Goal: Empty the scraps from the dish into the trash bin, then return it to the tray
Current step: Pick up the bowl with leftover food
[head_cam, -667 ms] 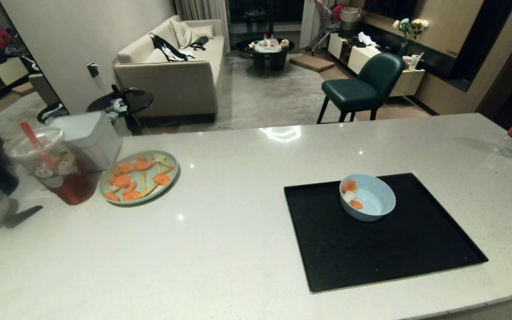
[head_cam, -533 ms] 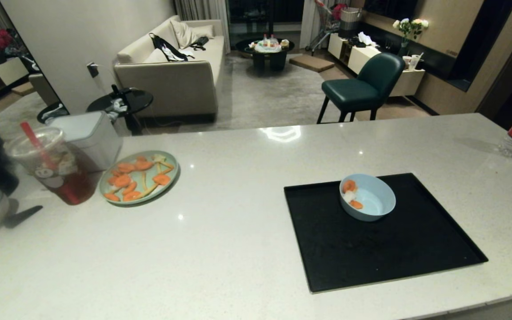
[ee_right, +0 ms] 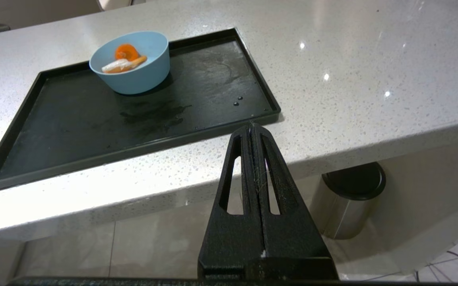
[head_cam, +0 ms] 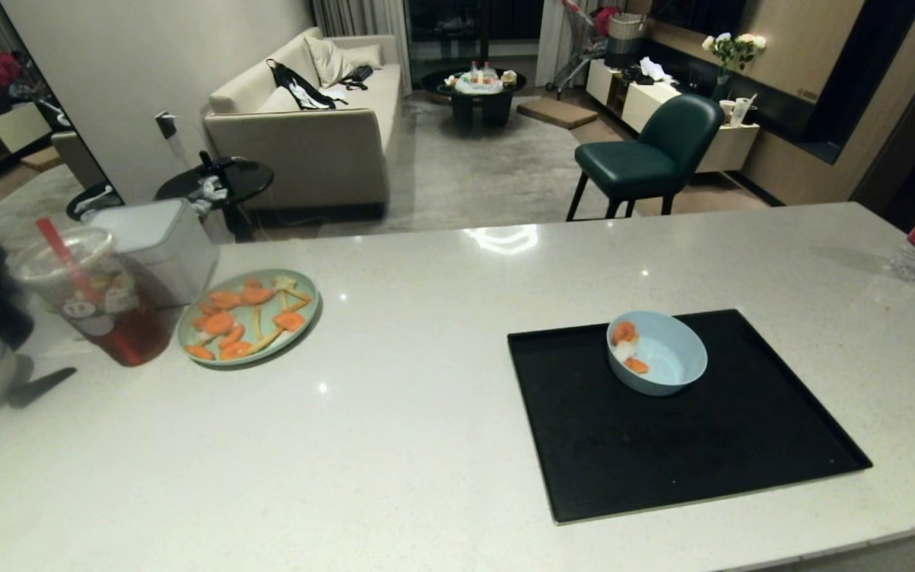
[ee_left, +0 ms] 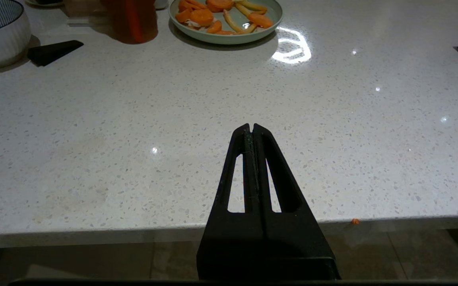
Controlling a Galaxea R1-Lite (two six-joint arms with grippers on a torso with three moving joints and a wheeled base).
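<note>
A small light-blue dish [head_cam: 657,353] sits at the far edge of a black tray [head_cam: 688,453], right of centre on a pale counter, holding carrot scraps [head_cam: 625,343]. It looks light, rigid and smooth; its rim seems the best hold. Left gripper [ee_left: 252,128] and right gripper [ee_right: 252,125] are closed and empty. Only the right wrist view shows a steel cylinder [ee_right: 346,202] below the counter
</note>
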